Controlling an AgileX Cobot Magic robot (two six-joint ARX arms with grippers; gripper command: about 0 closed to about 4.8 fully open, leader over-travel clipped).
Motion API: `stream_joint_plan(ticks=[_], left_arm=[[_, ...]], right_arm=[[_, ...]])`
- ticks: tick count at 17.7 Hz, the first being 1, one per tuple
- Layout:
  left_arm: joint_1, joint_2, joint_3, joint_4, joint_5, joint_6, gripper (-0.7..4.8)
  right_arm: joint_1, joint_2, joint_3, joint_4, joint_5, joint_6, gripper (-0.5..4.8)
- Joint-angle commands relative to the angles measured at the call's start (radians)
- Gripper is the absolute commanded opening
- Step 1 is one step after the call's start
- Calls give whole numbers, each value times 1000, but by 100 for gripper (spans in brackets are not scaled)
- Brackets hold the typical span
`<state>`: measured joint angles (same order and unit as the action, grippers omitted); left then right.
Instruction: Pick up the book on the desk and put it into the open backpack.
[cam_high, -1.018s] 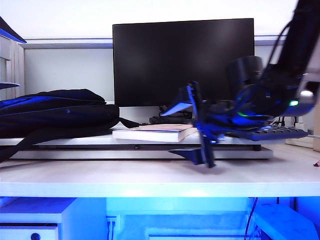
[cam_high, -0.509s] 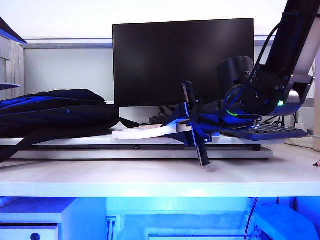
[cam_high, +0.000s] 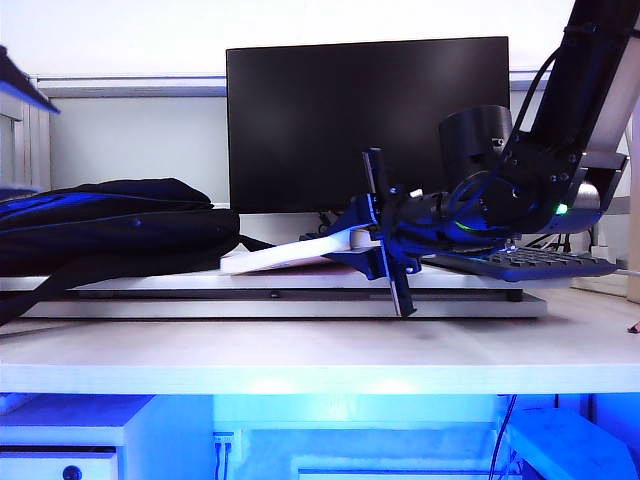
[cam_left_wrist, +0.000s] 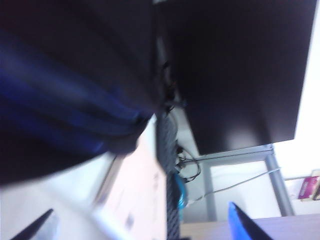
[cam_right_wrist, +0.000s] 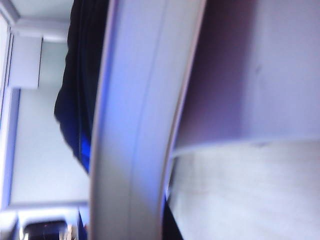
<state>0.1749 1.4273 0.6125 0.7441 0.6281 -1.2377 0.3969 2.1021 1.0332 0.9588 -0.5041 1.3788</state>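
Right gripper (cam_high: 380, 245) clamps the book (cam_high: 290, 258), near end tilted up, far end on the riser (cam_high: 480, 303) beside the backpack (cam_high: 110, 225) | left gripper (cam_left_wrist: 140, 227) jaws wide, empty, near backpack | lift begun; carry and drop-in remain

Right gripper (cam_high: 385, 240) jaws clamped, arm reaching low leftward; left gripper (cam_left_wrist: 140, 225) jaws spread wide.

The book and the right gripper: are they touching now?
Touching. In the exterior view the right gripper is shut on the near end of the book, which is tilted up off the white riser.
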Motion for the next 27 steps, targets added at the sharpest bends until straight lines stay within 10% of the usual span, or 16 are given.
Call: stream_joint_plan(ticks=[1, 23, 25, 27], left_arm=[[0, 50, 109, 20, 23, 8, 479], [-31, 398, 333, 26, -79, 33, 479], [-31, 429, 333, 104, -89, 33, 125], [-32, 433, 333, 152, -122, 33, -6]], right_arm=[[5, -10, 7, 167, -30, -14, -4], [48, -126, 18, 210, -37, 1, -5], [83, -126, 101, 154, -56, -4, -5], [116, -126, 228, -14, -56, -97, -5]])
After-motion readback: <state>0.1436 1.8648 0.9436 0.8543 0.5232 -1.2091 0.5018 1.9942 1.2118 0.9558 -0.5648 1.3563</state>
